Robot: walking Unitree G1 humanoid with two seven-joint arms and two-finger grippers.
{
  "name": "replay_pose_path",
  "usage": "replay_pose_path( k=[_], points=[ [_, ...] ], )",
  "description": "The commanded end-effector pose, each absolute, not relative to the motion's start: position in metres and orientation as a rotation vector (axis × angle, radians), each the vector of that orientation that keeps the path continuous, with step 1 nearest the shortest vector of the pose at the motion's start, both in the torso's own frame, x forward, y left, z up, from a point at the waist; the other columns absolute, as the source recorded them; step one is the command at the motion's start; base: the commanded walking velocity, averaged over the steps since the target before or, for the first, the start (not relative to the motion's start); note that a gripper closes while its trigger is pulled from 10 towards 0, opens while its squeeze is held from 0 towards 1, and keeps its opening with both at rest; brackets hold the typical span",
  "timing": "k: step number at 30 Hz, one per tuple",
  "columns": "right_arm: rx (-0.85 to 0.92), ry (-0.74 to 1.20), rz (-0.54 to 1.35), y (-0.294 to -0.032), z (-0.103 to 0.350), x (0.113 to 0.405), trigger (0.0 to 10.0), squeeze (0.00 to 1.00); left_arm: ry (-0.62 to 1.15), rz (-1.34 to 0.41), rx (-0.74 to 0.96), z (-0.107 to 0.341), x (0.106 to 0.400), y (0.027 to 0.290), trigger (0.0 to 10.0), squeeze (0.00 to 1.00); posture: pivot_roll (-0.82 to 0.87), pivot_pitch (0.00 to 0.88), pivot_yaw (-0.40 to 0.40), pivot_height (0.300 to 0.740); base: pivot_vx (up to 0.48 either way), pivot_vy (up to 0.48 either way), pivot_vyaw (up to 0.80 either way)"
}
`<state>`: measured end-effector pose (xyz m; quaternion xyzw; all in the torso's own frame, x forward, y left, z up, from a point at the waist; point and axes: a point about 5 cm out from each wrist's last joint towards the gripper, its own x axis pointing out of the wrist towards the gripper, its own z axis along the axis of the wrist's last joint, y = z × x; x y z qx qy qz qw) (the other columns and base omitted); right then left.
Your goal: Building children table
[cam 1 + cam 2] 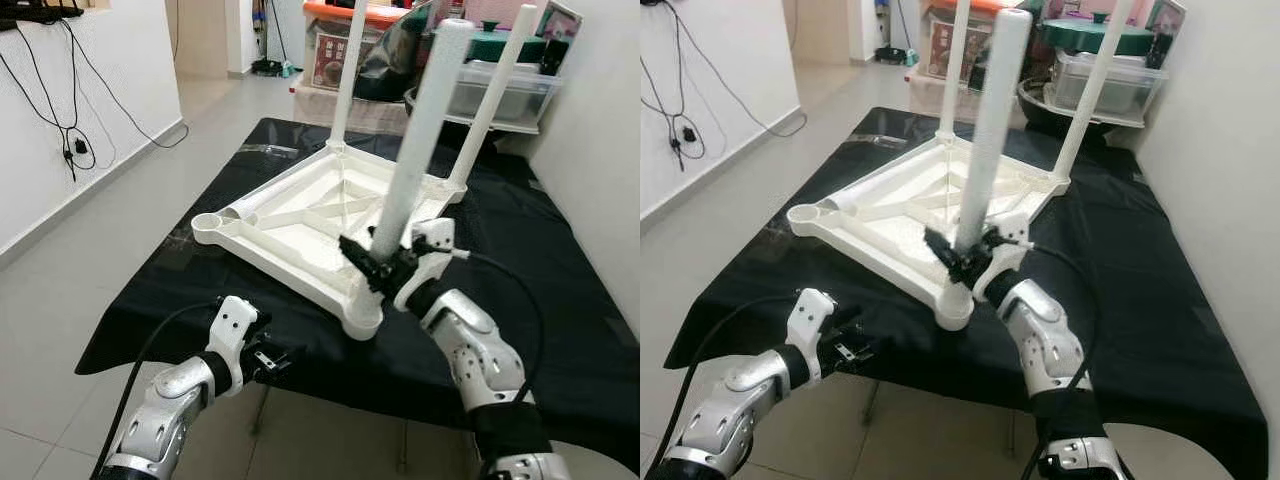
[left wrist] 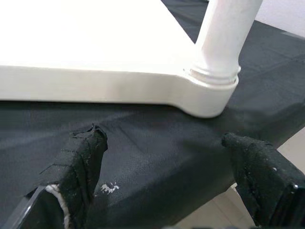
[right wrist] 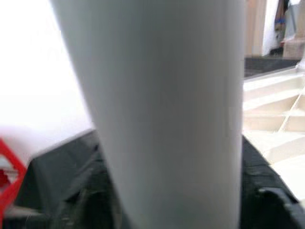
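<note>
At frame centre, upside-down white plastic table top on black cloth. Right gripper pinching long white plastic leg standing in near corner socket. Lower left, left gripper, fingers spread, empty.

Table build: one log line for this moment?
stage: near leg seated in tabletop corner | right gripper: shut on leg | left gripper: open, at cloth edge | legs in: three | left socket: open
</note>
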<state>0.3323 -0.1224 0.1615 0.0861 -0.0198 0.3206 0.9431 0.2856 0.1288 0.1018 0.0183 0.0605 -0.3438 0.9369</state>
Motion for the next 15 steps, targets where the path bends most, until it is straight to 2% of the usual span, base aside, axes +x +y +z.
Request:
replay_pose_path(
  k=[1,3,4,5,6,7,9,10,12,15],
  points=[
    [0.139,0.041,0.646,-0.117,0.141,0.33,0.0,0.0,0.142,-0.705,0.043,0.097,0.283,0.128,10.0,0.0,0.08,0.0,-0.113,0.74,0.0,0.0,0.0],
    [0.17,0.13,0.364,-0.136,0.126,0.343,0.0,0.0,0.142,-0.704,0.036,0.097,0.281,0.128,10.0,0.0,0.09,0.0,-0.116,0.74,0.0,0.0,0.0],
    [0.184,0.203,0.13,-0.157,0.114,0.348,0.0,0.0,0.144,-0.702,0.036,0.096,0.281,0.128,10.0,0.0,0.09,0.0,-0.117,0.74,0.0,0.0,0.0],
    [0.194,0.288,-0.208,-0.19,0.099,0.346,0.0,0.0,0.147,-0.699,0.038,0.095,0.28,0.129,10.0,0.0,0.09,0.0,-0.117,0.74,0.0,0.0,0.0],
    [0.194,0.288,-0.208,-0.19,0.099,0.346,0.0,0.0,0.147,-0.699,0.038,0.095,0.28,0.129,10.0,0.0,0.09,0.0,-0.117,0.74,0.0,0.0,0.0],
    [0.199,0.31,-0.326,-0.202,0.094,0.343,0.0,0.0,0.148,-0.699,0.039,0.096,0.28,0.129,10.0,0.0,0.09,0.0,-0.117,0.74,0.0,0.0,0.0],
    [0.203,0.314,-0.376,-0.208,0.093,0.341,0.0,0.0,0.147,-0.699,0.039,0.096,0.28,0.129,10.0,0.0,0.09,0.0,-0.117,0.74,0.0,0.0,0.0],
    [0.157,0.292,-0.485,-0.217,0.093,0.332,0.0,0.0,0.149,-0.699,0.04,0.096,0.28,0.13,10.0,0.0,0.08,0.0,-0.104,0.74,0.0,0.0,0.0],
    [0.123,0.272,-0.548,-0.221,0.093,0.326,0.0,0.0,0.15,-0.7,0.041,0.095,0.28,0.131,10.0,0.0,0.07,0.0,-0.101,0.74,0.0,0.0,0.0],
    [0.117,0.275,-0.549,-0.212,0.093,0.317,0.0,0.0,0.156,-0.708,0.038,0.094,0.28,0.129,10.0,0.0,0.06,0.0,-0.09,0.74,0.0,0.0,0.0]
  ],
)
